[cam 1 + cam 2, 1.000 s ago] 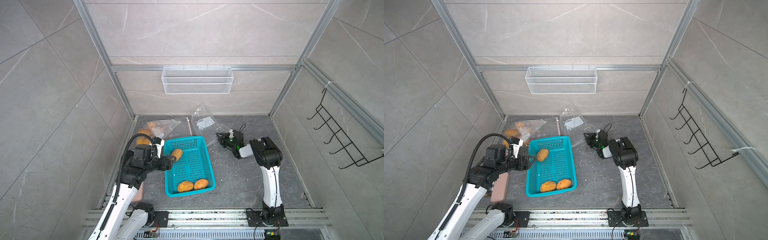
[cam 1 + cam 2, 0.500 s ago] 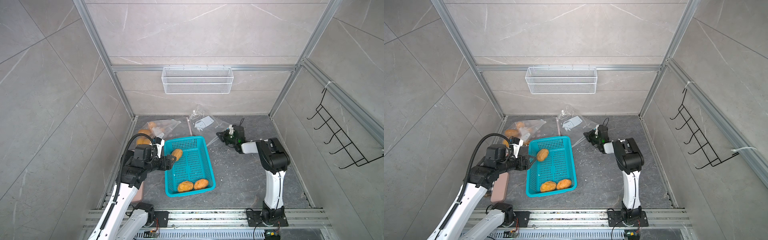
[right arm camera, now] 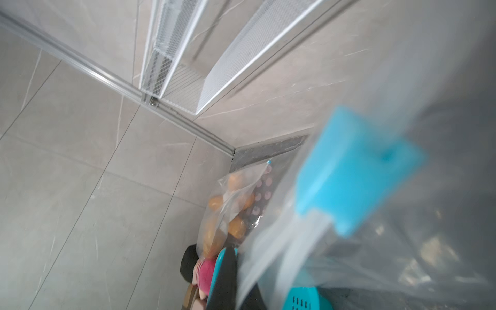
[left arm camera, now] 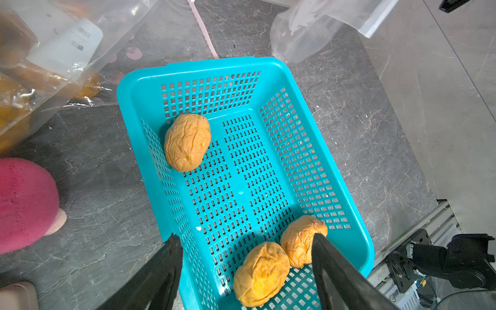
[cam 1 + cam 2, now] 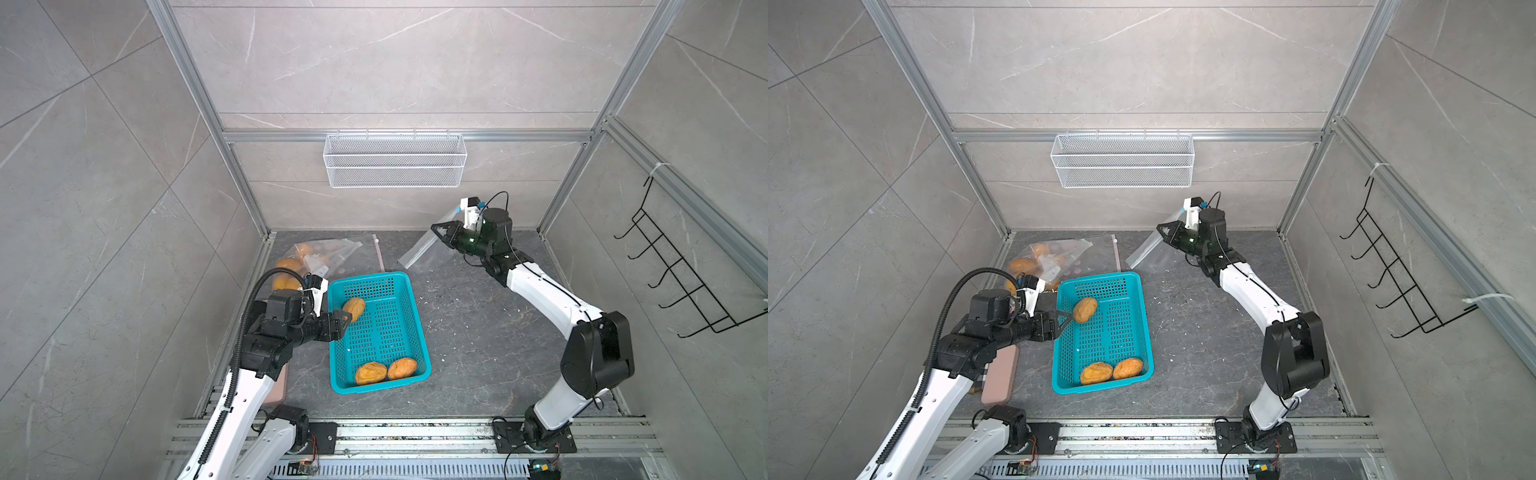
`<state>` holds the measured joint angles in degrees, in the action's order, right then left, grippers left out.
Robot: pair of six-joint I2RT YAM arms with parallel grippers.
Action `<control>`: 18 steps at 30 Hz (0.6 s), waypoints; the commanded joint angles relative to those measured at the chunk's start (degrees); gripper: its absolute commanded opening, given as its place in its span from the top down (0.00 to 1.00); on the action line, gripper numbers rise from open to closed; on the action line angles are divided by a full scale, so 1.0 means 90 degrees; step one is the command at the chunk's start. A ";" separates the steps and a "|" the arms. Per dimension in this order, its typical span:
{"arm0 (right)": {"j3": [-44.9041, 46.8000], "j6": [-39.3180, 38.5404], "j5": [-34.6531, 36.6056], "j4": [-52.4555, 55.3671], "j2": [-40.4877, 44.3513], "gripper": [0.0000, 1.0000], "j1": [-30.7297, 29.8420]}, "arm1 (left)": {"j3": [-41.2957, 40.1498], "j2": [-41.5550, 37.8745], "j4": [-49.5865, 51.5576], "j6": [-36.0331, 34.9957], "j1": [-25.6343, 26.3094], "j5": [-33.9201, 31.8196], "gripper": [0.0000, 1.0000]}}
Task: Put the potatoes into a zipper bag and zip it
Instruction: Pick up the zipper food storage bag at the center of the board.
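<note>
Pinching limp, slippery zipper bag (image 5: 417,255) by its zipper edge with right gripper (image 5: 435,229), jaws closed, raised near back wall (image 5: 374,208). Hovering left gripper (image 4: 247,241) spread wide, empty, over basket (image 4: 201,65): one potato (image 5: 353,308) at far end, two potatoes (image 5: 371,372) touching at near end. Judged firm, light, wrinkled, grippy; best taken across narrow middle.

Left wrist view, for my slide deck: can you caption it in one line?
Open left tool above a teal basket holding three wrinkled potatoes, filled zipper bag beside it.
</note>
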<state>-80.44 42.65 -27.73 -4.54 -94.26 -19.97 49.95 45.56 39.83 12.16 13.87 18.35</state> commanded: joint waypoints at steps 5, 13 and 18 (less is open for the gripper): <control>-0.0370 -0.0057 -0.0013 0.1223 0.0843 1.00 -0.0335 | 0.0496 -0.0103 -0.0278 0.0050 0.0003 0.0443 0.23; -0.0113 0.1696 0.0676 0.0166 0.1179 1.00 -0.1219 | 0.1100 0.0418 -0.1075 0.0905 0.0440 0.1186 0.25; 0.0032 0.2913 0.1462 -0.0689 0.1190 1.00 -0.1719 | 0.0796 0.0511 -0.1907 0.1187 0.1457 0.0749 0.24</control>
<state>-80.42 60.86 -19.84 -4.29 -84.62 -33.89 57.74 49.98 29.26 19.81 24.12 25.56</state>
